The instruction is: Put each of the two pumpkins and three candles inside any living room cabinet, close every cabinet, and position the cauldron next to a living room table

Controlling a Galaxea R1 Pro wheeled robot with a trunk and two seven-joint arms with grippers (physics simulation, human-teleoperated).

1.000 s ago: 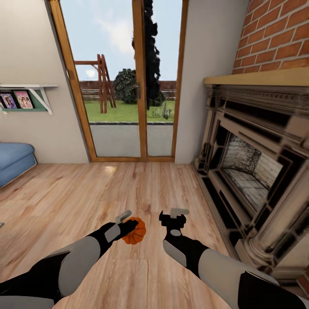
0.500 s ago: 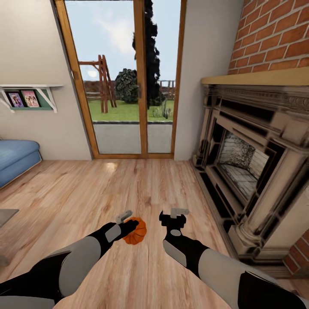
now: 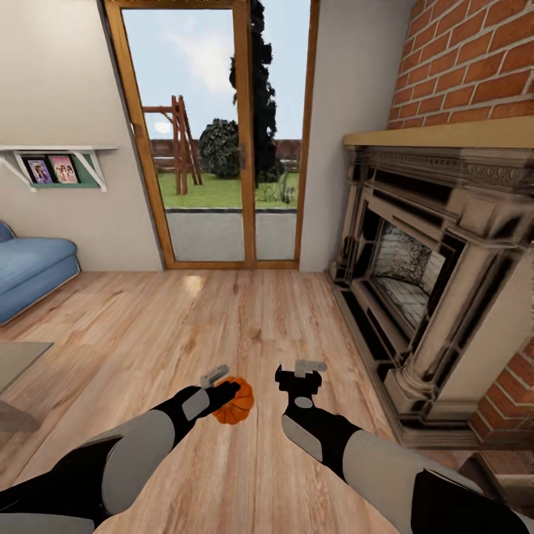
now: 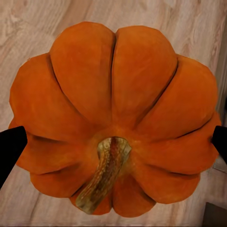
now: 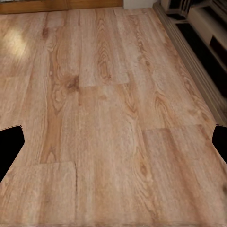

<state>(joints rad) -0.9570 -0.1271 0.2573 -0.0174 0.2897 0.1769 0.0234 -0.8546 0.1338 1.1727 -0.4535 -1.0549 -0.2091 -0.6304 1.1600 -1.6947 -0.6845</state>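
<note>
Head view shows the left claw clenched on a pumpkin, carried low above the floor for transport to a cabinet. The right claw is released and empty, beside the fireplace.

Black arms with grey shell panels, each claw grey-tipped.

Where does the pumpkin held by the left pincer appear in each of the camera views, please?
Head view: pumpkin low centre, at the left pincer.
Left wrist view: pumpkin close up, stem toward the camera.
Right wrist view: not in this picture.
Shared landmark: wood plank floor.
</note>
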